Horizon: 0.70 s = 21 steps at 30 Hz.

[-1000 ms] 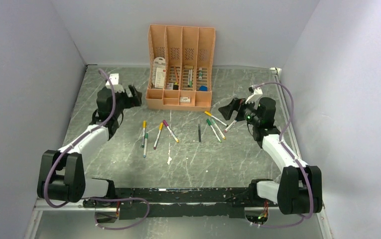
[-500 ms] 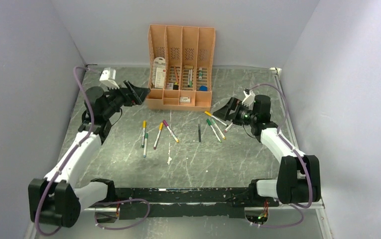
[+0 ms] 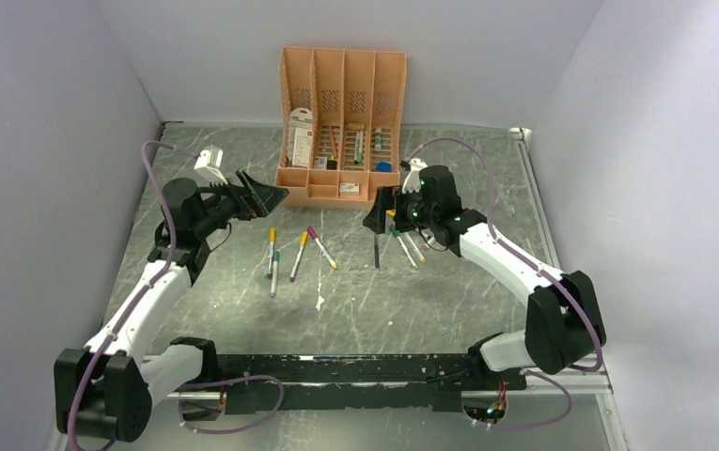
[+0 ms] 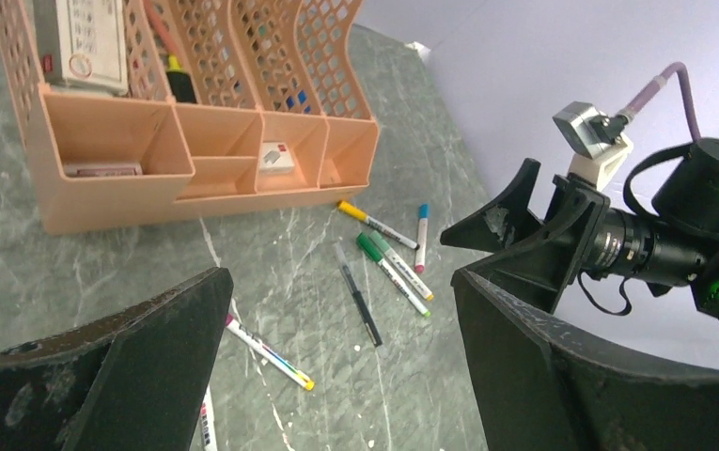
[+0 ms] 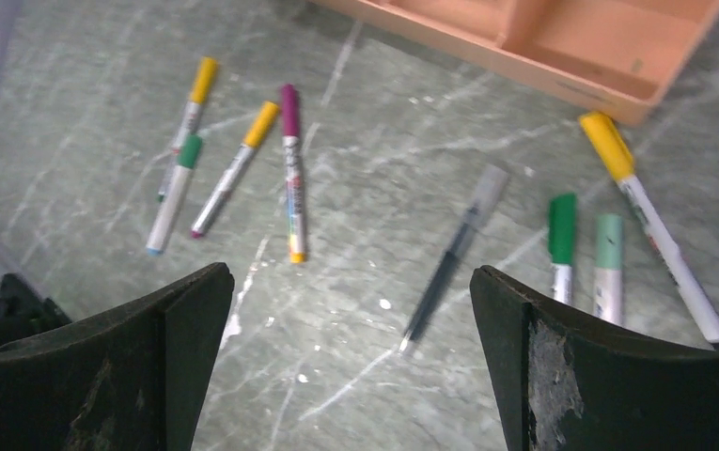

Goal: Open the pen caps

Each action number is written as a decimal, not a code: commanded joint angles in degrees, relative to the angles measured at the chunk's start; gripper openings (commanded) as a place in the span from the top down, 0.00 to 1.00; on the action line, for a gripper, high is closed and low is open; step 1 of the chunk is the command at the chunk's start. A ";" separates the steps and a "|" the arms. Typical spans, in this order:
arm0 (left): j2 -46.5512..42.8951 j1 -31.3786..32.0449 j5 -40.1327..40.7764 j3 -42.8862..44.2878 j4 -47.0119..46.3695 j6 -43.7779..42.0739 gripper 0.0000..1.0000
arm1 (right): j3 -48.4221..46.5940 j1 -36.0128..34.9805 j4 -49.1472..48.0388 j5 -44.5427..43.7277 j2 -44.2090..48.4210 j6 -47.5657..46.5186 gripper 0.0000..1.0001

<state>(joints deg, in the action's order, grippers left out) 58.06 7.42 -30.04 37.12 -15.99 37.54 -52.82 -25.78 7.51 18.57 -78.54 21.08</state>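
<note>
Pens (image 5: 291,178) lie scattered on table (image 3: 383,310); left pincer (image 4: 341,282), right pincer (image 5: 351,272) wide (empty).

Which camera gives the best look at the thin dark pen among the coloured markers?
The right wrist view: the thin dark pen lies close, whole, its clear cap visible. The left wrist view shows it smaller and farther off; the top external view shows only a dark sliver.

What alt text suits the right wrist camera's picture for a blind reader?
Eight thin pens, most with coloured caps, lie scattered on a grey marbled table. The right gripper, open and empty, frames the bottom with two black fingers; a peach-orange plastic organiser edges the top.
</note>
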 commanded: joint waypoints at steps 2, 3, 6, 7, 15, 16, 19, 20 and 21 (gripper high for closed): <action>5.70 -0.48 -0.83 5.34 10.13 -2.45 0.00 | 3.14 1.51 -3.91 -3.06 -0.44 1.15 0.00; 6.09 -0.48 -1.78 4.76 9.37 -2.27 0.00 | 1.77 1.08 -2.92 -4.23 -1.59 1.09 0.00; 6.57 -0.48 0.10 3.78 9.22 -2.29 0.00 | -3.90 -3.57 2.26 -9.87 -7.97 -2.19 0.00; 7.06 -0.52 0.84 3.67 9.09 -2.15 0.00 | -6.57 -5.64 3.64 -12.08 -10.00 -3.06 0.00; 14.56 -0.39 13.90 12.41 25.19 -5.93 0.00 | -17.59 -16.02 11.04 -24.67 -23.27 -6.89 0.18; 14.38 -0.39 15.01 12.36 25.48 -5.87 0.00 | -18.10 -16.83 11.20 -25.56 -24.32 -7.27 0.20; 12.74 -0.39 16.45 10.77 23.77 -5.05 0.01 | -19.83 -19.21 12.22 -27.92 -27.33 -7.87 0.28; 12.41 -0.39 16.48 10.34 23.04 -4.46 0.00 | -20.08 -19.91 12.40 -28.53 -27.87 -7.89 0.30; 12.34 -0.39 16.04 10.16 22.38 -4.02 0.00 | -20.16 -20.51 12.31 -28.85 -28.23 -8.00 0.33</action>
<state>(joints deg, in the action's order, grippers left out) 72.27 7.27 -17.23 47.18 6.17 33.23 -71.11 -44.40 17.17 -4.71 -104.95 14.76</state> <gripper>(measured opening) 0.997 0.712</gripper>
